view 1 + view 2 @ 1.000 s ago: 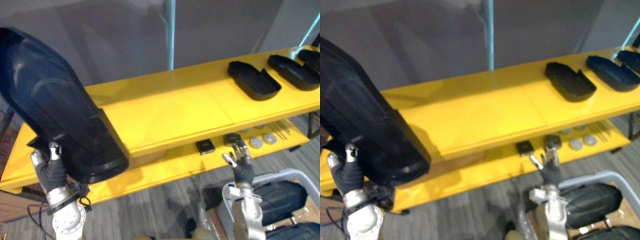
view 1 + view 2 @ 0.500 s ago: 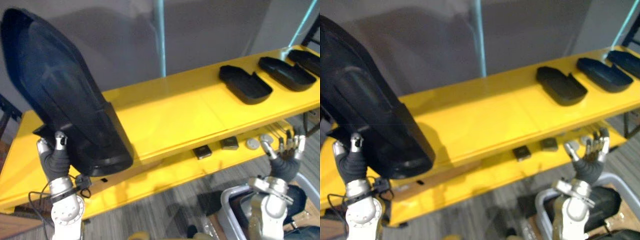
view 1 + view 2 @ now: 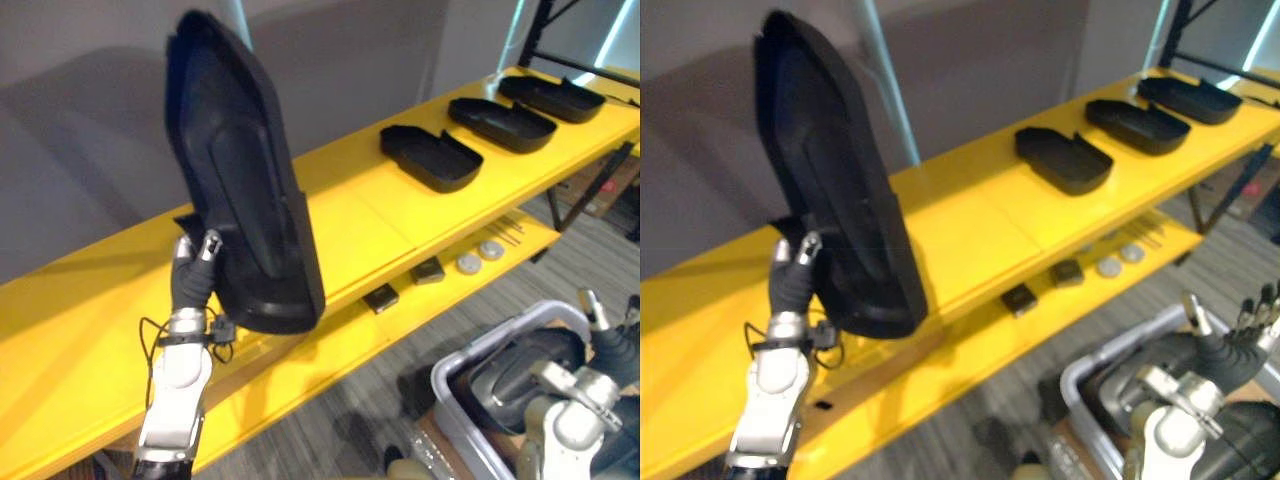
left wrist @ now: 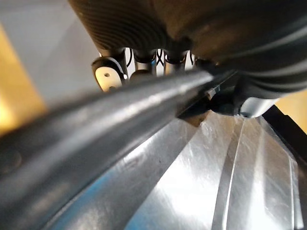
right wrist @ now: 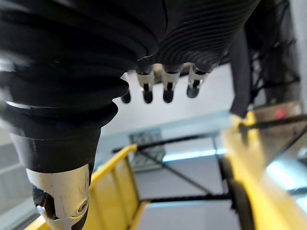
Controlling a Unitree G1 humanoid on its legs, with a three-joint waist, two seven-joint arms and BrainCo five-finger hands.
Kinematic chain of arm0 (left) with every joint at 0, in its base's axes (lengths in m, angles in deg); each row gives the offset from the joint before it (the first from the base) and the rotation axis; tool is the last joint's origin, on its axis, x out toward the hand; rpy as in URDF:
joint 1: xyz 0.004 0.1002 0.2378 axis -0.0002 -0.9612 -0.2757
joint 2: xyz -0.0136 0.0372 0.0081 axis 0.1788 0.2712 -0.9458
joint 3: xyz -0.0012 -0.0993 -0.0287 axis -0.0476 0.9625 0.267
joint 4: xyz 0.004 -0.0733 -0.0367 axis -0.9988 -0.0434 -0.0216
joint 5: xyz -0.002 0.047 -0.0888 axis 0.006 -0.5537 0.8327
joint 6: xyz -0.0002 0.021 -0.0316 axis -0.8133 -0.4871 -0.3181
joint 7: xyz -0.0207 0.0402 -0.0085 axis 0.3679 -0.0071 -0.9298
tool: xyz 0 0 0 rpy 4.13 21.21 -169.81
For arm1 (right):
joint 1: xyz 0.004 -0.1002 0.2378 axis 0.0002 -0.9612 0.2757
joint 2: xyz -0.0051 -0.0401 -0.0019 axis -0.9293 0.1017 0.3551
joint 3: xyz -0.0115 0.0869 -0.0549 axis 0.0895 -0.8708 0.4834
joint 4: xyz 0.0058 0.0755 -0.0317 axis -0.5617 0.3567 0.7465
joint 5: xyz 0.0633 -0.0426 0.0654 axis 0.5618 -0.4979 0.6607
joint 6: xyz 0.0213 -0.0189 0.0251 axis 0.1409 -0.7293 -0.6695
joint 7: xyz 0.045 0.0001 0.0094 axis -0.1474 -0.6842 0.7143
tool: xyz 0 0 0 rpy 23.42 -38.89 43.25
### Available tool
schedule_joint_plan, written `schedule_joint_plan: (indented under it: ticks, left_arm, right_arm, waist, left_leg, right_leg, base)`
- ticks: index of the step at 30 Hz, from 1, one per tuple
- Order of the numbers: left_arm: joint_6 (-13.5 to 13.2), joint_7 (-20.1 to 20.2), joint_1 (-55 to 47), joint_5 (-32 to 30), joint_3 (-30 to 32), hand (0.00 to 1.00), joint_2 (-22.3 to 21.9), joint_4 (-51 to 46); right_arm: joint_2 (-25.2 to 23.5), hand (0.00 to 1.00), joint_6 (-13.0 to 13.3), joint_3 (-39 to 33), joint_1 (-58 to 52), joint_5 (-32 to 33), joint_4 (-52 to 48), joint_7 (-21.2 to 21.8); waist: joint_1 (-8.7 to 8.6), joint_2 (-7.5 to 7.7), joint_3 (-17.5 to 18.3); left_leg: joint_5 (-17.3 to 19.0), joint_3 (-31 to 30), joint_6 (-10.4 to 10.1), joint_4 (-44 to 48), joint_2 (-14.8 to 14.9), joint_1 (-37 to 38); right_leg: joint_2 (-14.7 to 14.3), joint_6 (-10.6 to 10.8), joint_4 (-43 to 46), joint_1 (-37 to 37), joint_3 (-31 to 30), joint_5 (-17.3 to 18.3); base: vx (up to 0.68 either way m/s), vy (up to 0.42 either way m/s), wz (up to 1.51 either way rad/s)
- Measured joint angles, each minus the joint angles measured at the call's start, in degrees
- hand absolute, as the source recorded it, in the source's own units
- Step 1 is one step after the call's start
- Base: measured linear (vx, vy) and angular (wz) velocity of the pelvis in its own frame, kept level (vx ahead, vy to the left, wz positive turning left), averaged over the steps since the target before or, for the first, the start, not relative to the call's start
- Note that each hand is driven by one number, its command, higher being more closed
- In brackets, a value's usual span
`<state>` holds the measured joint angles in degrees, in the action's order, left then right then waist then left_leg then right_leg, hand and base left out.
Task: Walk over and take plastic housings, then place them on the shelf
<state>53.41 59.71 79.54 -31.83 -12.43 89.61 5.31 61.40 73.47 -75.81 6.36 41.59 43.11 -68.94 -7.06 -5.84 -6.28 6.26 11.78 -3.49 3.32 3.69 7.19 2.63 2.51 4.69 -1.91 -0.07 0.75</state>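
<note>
**Desk:** Left hand first.

**Op:** I've got the left hand (image 3: 193, 283) up in front of the shelf. Its fingers (image 4: 109, 76) and thumb are clamped over the left side edge of a big black housing (image 3: 240, 190). The housing stands on end, narrow tip up. Its lower end hangs at the front edge of the yellow top board (image 3: 350, 220), and I can't tell whether it touches.

**Desk:** Right hand?

**Op:** The right hand (image 3: 1222, 352) is low at my right side. Its fingers (image 5: 167, 86) are straight and hold nothing. It's above a grey bin (image 3: 480, 345) with dark moulded parts inside.

**Desk:** And further out?

**Op:** Three flat housings (image 3: 430, 160) lie hollow side up in a row toward the right end of the top board, each apart from the next. On the lower board (image 3: 330, 350) I see two small black blocks (image 3: 380, 297) side by side. Just right of them are two grey discs (image 3: 468, 263).
</note>
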Motion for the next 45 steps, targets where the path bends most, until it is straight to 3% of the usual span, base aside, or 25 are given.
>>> schedule_joint_plan:
  ticks: [3, 8, 16, 21, 24, 26, 33, 40, 41, 45]
  left_arm:
    - [6.84, -0.04, 4.12, 4.16, -1.92, 1.0, -0.73, 8.12]
    - [11.67, -2.64, 14.64, 8.41, -2.58, 1.0, -0.24, 22.47]
    - [14.33, -10.75, 25.5, 14.76, -1.85, 1.0, 1.94, 38.62]
    - [17.06, -16.05, 26.31, 14.5, 1.99, 1.0, 1.85, 39.88]
    - [19.73, -18.93, 27.75, 13.17, 4.51, 1.0, 2.01, 41.36]
    - [22.46, -20.37, 27.84, 9.12, 4.82, 1.0, 2.25, 42.14]
    - [27.72, -20.94, 30.7, 6.72, 7.93, 1.0, 6.43, 46.24]
    - [29.46, -19.22, 34.35, 4.79, 8.68, 1.0, 8.97, 49.62]
    - [29.51, -18.8, 34.46, 4.8, 8.55, 0.0, 8.92, 49.91]
    - [30.23, -18.45, 34.46, 5.83, 8.54, 0.0, 8.84, 50.08]
  right_arm:
    - [-0.58, 0.0, -0.19, 2.23, -0.62, -0.46, -0.02, 1.31]
    - [-1.03, 0.0, -0.62, 5.38, -1.16, -0.29, -0.02, 4.85]
    - [1.5, 0.0, -3.01, 11.2, -4.83, 0.36, -0.01, 13.2]
    - [2.82, 0.0, -4.88, 14.98, -5.96, 0.36, -0.38, 13.61]
    - [3.33, 0.0, -5.74, 17.17, -6.13, 0.36, -0.95, 13.19]
    - [3.92, 0.0, -6.82, 17.78, -6.77, 0.94, -2.03, 12.24]
    - [6.56, 0.0, -8.07, 20.11, -8.07, 1.88, -4.0, 10.54]
    - [8.65, 0.0, -8.28, 22.19, -9.36, 2.99, -6.99, 10.83]
    - [9.16, 0.0, -8.28, 22.64, -9.49, 3.0, -7.03, 10.92]
    - [9.7, 0.0, -8.36, 24.88, -10.0, 3.13, -7.22, 11.0]
  waist:
    - [-0.39, 0.28, -0.12]
    - [-2.19, 1.11, -0.61]
    - [-5.9, 0.86, -0.75]
    - [-6.54, 0.73, -1.2]
    - [-6.61, 0.28, -1.88]
    - [-6.62, -0.44, -2.47]
    - [-8.16, -0.78, -4.61]
    - [-9.68, -1.03, -5.33]
    - [-10.02, -1.19, -5.43]
    - [-11.04, -1.43, -5.77]
  left_leg:
    - [0.03, 1.86, -0.03, -1.52, 0.77, 0.88]
    - [0.04, 3.97, -0.06, -1.65, 0.97, 1.0]
    - [0.01, 6.52, -0.13, -2.93, 0.78, 1.76]
    - [0.01, 6.93, -0.13, -2.91, 0.6, 1.36]
    - [0.0, 6.65, -0.12, -2.71, 0.49, 0.78]
    - [0.0, 6.49, -0.13, -2.62, 0.45, 0.76]
    - [0.06, 7.13, -0.19, -1.81, 0.19, 0.57]
    - [0.05, 8.06, -0.18, -0.63, -0.8, -1.21]
    - [0.05, 8.15, -0.19, -0.5, -0.82, -1.2]
    - [0.05, 8.45, -0.18, 0.6, -0.81, -1.16]
  right_leg:
    - [-1.26, -0.11, -2.2, 0.2, -1.64, -1.85]
    - [-1.7, 0.05, -3.54, 0.32, -3.24, -3.93]
    - [-2.11, 0.25, -4.26, -0.24, -6.06, -5.33]
    - [-2.1, 0.34, -3.27, -1.54, -6.51, -5.26]
    - [-2.01, 0.42, -2.12, -2.41, -6.48, -4.43]
    - [-1.99, 0.43, -0.71, -2.96, -6.4, -3.61]
    - [-2.02, 0.3, 5.97, -6.37, -6.83, -0.5]
    - [-1.63, 0.14, 13.54, -11.89, -8.24, 2.9]
    - [-1.63, -0.25, 14.41, -12.23, -8.28, 3.49]
    - [-1.57, -0.38, 16.32, -12.69, -8.32, 4.89]
  base:
    - [-0.06, -0.038, -0.32]
    - [-0.05, -0.024, -0.19]
    - [0.0, 0.006, -0.18]
    - [0.01, 0.012, -0.05]
    - [-0.03, 0.0, 0.05]
    - [0.0, 0.0, 0.0]
    - [-0.03, -0.015, -0.03]
    - [-0.04, -0.029, -0.07]
    - [-0.01, -0.032, -0.01]
    - [-0.02, -0.037, -0.01]
